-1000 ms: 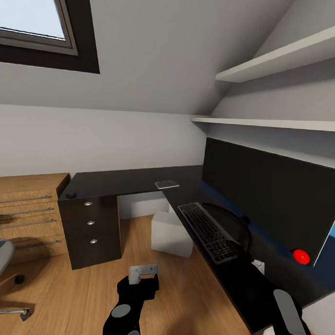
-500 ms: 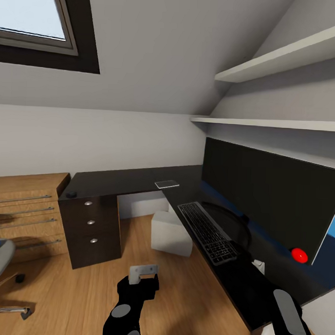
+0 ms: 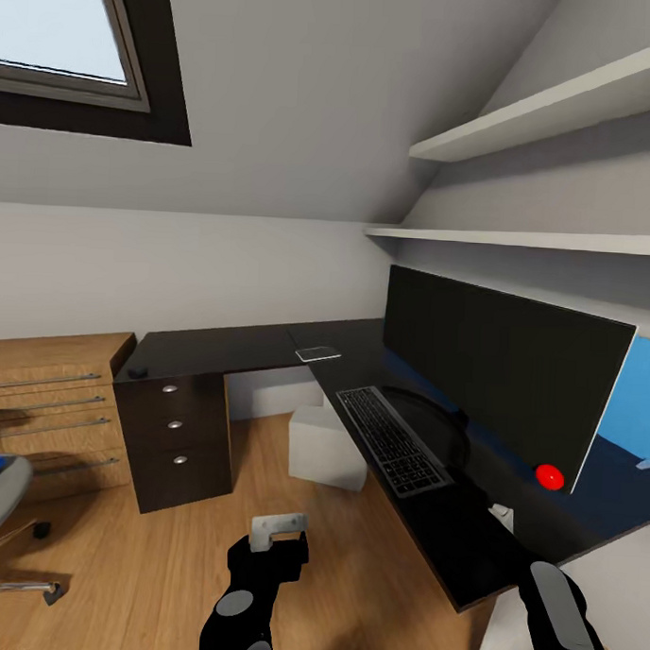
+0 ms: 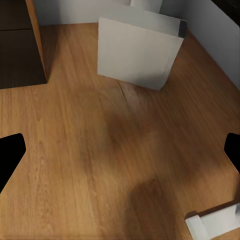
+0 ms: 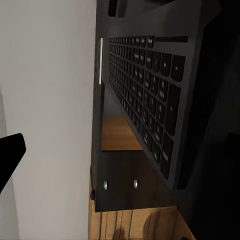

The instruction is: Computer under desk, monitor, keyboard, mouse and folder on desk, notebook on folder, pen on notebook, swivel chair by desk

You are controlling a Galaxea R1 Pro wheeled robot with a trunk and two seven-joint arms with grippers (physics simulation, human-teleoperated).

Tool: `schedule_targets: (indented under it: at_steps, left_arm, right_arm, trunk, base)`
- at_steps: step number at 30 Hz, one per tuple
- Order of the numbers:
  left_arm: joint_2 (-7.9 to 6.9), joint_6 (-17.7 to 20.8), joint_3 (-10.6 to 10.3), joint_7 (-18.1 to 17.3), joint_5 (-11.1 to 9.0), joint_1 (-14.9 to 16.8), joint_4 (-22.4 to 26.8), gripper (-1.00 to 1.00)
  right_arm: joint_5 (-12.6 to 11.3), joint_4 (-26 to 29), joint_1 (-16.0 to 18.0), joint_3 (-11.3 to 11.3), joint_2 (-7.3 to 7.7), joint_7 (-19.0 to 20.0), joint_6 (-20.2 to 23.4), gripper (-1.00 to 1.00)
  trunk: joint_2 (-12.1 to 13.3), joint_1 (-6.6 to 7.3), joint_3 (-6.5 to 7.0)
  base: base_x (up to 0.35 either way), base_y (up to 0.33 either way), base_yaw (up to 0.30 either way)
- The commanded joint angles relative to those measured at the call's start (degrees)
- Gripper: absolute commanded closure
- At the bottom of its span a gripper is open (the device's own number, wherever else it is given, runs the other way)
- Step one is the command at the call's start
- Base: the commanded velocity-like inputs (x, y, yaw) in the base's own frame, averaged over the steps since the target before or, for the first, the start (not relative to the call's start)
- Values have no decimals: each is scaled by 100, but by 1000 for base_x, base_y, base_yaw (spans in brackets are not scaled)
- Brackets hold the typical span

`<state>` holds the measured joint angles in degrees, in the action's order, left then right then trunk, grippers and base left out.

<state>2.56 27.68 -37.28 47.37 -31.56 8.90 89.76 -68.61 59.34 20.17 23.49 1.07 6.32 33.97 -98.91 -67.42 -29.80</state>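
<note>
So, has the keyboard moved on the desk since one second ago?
No. The keyboard lies in the same place against the monitor stand and the desk edge; the whole view shifted, so the camera moved.

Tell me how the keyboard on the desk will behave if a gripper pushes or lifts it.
The keyboard looks slim and flat, lying on the glossy black desk, so a push would probably slide it rather than tip it. It appears rigid, likely staying straight when lifted. Its low profile may leave little edge to grip.

Glossy black, warm wood
The desk (image 3: 239, 345) top shines smooth and black; the floor (image 3: 144, 572) is satin wood planks; the keyboard (image 3: 392, 440) is matt.
</note>
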Motion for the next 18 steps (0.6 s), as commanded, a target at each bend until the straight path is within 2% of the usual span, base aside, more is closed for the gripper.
schedule_targets:
  at_steps: [1,8,18]
  left_arm:
    - [-1,18,-7,44,-35,6,7,-100]
    - [-1,18,-7,44,-35,6,7,-100]
    - [-1,18,-7,44,-35,6,7,-100]
  right_arm:
    - [5,-1,5,15,-2,16,34,-100]
    - [6,-1,5,15,-2,19,29,-100]
    - [6,-1,5,15,-2,18,-2,-100]
  trunk:
    - [-3,1,-6]
    - [-3,1,-6]
    - [-3,1,-6]
  base:
    - [-8,-7,0]
    - [-44,-14,0]
    - [-269,-111,0]
